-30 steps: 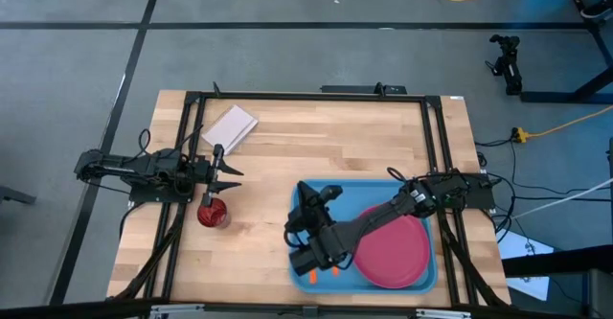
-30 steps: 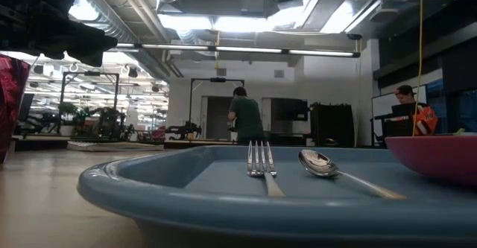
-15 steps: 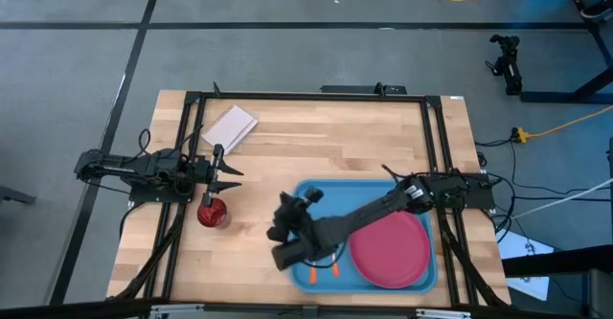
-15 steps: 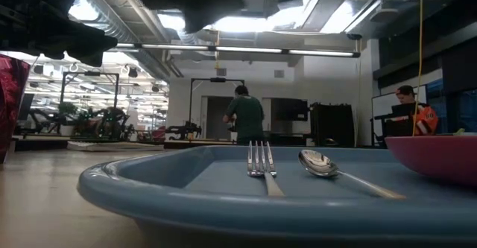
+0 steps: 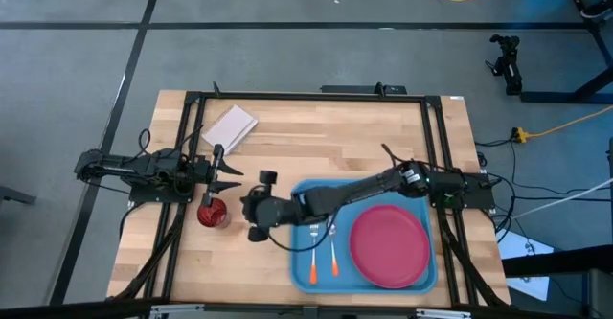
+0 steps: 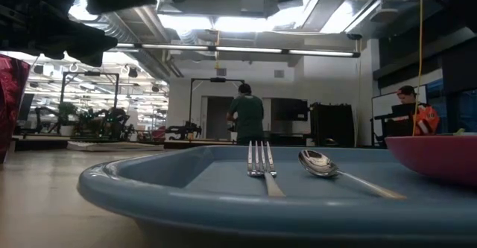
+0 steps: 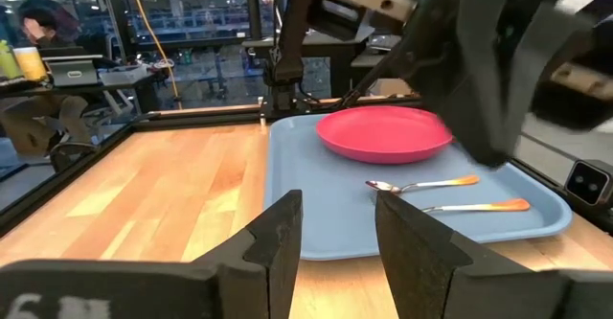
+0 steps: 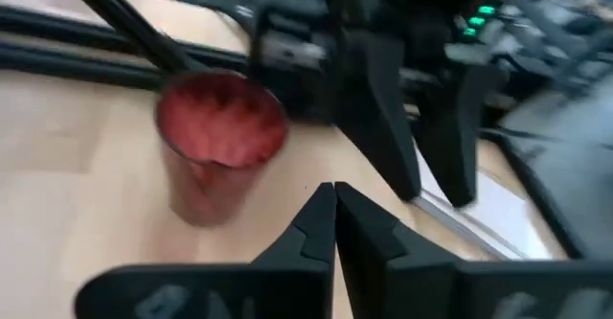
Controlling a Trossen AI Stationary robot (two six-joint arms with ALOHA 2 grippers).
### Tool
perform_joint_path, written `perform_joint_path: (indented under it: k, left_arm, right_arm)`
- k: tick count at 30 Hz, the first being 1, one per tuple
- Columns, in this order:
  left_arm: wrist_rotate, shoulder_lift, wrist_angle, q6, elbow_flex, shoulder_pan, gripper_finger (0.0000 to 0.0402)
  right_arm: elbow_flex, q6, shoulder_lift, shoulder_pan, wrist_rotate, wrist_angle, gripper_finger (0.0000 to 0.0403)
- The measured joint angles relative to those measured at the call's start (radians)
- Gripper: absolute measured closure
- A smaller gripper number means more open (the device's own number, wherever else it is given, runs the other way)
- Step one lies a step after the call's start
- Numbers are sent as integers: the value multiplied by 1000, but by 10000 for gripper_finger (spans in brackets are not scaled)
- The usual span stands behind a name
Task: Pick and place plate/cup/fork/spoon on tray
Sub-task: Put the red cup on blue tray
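Reaching out past the tray's left edge, the right gripper [image 5: 257,207] hovers just beside the cup with its fingers pressed together and nothing between them; the left gripper [image 5: 228,172] waits at the table's left side, fingers apart.

To take the cup cleanly, the right gripper would likely need to spread its fingers first, straddle the rim squarely and close gently, since a translucent plastic cup may tip or slip.

One large light-blue rectangular plastic tray [image 5: 306,190] lies on the wooden table. One round flat pink-red plastic plate [image 5: 389,245] already sits on it, at its right. One small dark red translucent cup [image 5: 213,214] stands upright off the tray. One metal fork [image 5: 314,252] and one metal spoon [image 5: 333,247], both orange-tipped, lie side by side on the tray.
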Motion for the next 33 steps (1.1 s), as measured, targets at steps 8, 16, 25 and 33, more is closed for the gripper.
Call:
perform_joint_path:
  k: [8, 16, 25, 33]
  left_arm:
    - [0, 0, 0, 0, 0, 0, 275]
    - [-7, 0, 0, 0, 0, 0, 275]
    - [-10, 0, 0, 0, 0, 0, 275]
    - [-11, 0, 0, 0, 0, 0, 275]
  right_arm:
    - [0, -54, -7, -18, -122, 121, 399]
    - [1, -70, -7, -69, -411, 199, 399]
    - [0, -32, -72, -47, -207, -40, 399]
    - [1, -173, -189, -93, -480, -192, 395]
